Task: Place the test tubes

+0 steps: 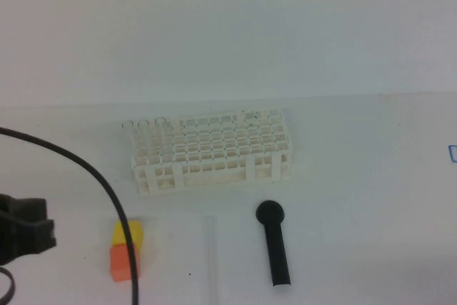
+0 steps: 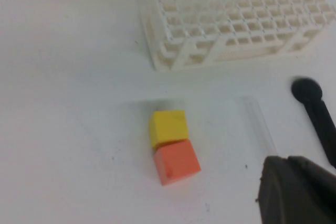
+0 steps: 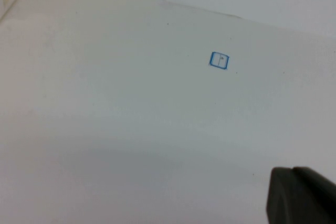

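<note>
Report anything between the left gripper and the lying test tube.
The yellow block and orange block lie between the left gripper, at the near left, and the test tube. The right gripper is off to the right, above the table.

High camera looks down from the robot's side, white rack mid-table. Left wrist camera is low and close, facing that rack over the yellow cube, both shared with the high view; left gripper just in shot. Right wrist camera faces table well right of the rack; right gripper just in shot.
</note>
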`<state>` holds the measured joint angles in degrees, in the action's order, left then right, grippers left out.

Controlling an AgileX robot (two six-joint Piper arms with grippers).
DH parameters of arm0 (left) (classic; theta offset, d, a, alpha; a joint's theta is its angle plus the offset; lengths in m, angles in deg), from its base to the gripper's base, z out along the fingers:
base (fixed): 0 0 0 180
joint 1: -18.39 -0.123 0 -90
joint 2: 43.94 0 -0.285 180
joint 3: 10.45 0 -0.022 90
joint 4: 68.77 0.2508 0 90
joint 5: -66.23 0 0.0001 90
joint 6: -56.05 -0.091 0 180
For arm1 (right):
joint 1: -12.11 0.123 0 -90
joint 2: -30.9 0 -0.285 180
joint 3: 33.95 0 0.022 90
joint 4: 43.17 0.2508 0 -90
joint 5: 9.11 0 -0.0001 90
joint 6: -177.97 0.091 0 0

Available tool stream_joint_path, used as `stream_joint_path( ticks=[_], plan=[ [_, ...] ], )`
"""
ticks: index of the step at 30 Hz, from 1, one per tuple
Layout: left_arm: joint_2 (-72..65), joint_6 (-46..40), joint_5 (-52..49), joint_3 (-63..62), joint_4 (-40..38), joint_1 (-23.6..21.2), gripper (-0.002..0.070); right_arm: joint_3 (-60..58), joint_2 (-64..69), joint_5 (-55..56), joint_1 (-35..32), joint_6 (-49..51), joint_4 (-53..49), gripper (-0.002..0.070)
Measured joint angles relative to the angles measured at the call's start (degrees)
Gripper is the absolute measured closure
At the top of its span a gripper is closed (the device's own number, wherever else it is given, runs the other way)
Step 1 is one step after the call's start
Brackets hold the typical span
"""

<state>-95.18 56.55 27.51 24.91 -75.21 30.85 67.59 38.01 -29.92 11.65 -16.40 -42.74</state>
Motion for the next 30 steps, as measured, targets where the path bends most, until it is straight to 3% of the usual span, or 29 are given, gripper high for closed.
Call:
stream_joint_path(
  ticks=[7, 15, 17, 23, 30],
  plan=[
    [-5.6, -3.2, -4.2, -6.6, 0.0, 8.4, 0.0676, 0.0, 0.0, 0.0, 0.0, 0.0, 0.0, 0.0678],
    [-10.6, -0.5, -15.1, -16.6, -6.5, 10.1, 0.0676, -0.1, 0.0, 1.6, 0.0, 0.6, -0.1, 0.0678],
    [-11.8, 0.9, -17.6, -18.8, -7.6, 10.1, 0.0676, -0.3, 0.0, 4.9, 0.0, 3.4, 5.3, 0.0678],
    [-15.8, 1.6, -23.4, -22.1, -8.2, 10.1, 0.0676, -0.5, 0.0, 17.5, 0.0, 13.4, 34.4, 0.0678],
    [-19.7, 6.0, -25.6, -22.1, -7.0, 10.1, 0.0676, 1.7, 0.0, 18.1, 0.0, 9.3, 38.2, 0.0678]
  ],
)
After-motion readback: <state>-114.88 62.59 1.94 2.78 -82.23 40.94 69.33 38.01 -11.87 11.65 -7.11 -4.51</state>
